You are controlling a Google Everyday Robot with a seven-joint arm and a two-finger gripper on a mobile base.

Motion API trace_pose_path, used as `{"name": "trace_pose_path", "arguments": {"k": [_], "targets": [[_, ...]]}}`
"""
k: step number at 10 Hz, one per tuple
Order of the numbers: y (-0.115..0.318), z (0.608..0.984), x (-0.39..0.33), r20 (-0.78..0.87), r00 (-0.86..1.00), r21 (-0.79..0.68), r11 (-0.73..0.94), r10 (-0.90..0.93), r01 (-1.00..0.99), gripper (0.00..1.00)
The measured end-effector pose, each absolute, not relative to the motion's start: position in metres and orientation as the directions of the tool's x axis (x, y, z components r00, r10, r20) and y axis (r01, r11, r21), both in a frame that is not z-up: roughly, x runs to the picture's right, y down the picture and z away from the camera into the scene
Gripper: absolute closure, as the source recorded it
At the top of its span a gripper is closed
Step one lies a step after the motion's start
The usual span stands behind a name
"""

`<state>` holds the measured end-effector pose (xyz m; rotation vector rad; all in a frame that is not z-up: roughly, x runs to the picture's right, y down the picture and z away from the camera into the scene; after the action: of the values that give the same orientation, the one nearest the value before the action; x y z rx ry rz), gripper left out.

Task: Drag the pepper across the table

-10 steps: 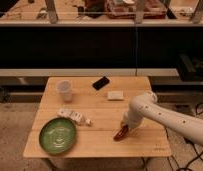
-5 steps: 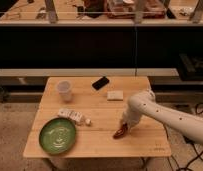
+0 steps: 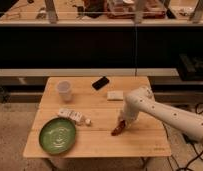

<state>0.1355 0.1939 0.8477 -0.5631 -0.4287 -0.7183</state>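
The pepper (image 3: 117, 129) is a small dark red-brown chili shape held in my gripper low over the light wooden slatted table (image 3: 100, 105), right of centre and toward the front. My gripper (image 3: 122, 123) comes in on the white arm from the right and holds the pepper at its upper end. The tip of the arm hides the point of contact.
A green plate (image 3: 57, 135) lies at the front left. A white-labelled bottle (image 3: 73, 116) lies beside it. A clear cup (image 3: 64, 90) stands at the back left. A black phone (image 3: 100, 82) and a pale sponge-like block (image 3: 115, 95) lie at the back.
The gripper and the pepper have shifted only slightly over the table; the arm stays low over the pepper.
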Motion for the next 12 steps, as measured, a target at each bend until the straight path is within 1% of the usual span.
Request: {"name": "trace_pose_path", "arguments": {"k": [12], "targets": [[0.165,0.878,0.093,0.592,0.616,-0.280,0.585,-0.520,0.762,0.82]]}}
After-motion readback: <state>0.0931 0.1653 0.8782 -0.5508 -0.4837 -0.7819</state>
